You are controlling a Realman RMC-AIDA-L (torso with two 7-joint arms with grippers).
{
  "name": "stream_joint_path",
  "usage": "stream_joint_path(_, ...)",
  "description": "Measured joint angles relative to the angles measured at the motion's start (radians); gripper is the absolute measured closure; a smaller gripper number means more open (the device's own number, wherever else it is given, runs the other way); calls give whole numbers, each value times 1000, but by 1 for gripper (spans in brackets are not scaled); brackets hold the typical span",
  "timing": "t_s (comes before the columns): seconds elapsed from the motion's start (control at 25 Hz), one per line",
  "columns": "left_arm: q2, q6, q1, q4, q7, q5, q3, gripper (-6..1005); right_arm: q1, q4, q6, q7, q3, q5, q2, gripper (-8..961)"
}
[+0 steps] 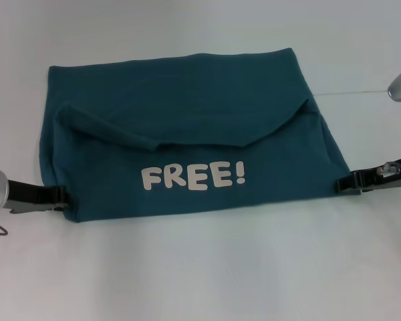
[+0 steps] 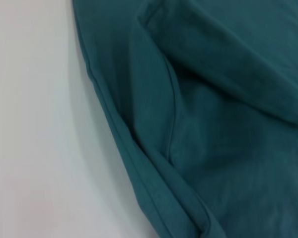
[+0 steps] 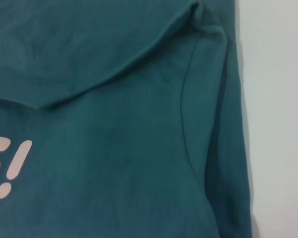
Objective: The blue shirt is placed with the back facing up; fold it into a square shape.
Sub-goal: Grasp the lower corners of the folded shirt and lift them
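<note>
The blue shirt [image 1: 187, 127] lies folded on the white table, a wide teal rectangle with white "FREE!" lettering [image 1: 192, 177] facing up on its near half. A curved folded flap crosses its middle. My left gripper [image 1: 64, 198] is at the shirt's near left corner, low on the table, shut on the cloth edge. My right gripper [image 1: 343, 184] is at the near right corner, partly open at the edge, which is drawn to a point there. The left wrist view shows the shirt's folded side edge [image 2: 154, 188]. The right wrist view shows the shirt's other side edge [image 3: 223, 124] and part of the lettering [image 3: 10, 168].
The white table [image 1: 200, 281] surrounds the shirt on all sides. A thin pale line [image 1: 354, 93] runs across the table from the shirt's far right corner toward the right arm.
</note>
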Motion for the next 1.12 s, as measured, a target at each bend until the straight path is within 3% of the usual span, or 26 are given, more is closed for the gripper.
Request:
stream_joint_path(0.64,-8,0,1,-1,4,0,0,878,25,53,39,6,2,-34,-2,343)
stream_joint_path(1.12,-11,0,8,-1,18,-3,0,879,26,58,75,-12,3,-21,0,563)
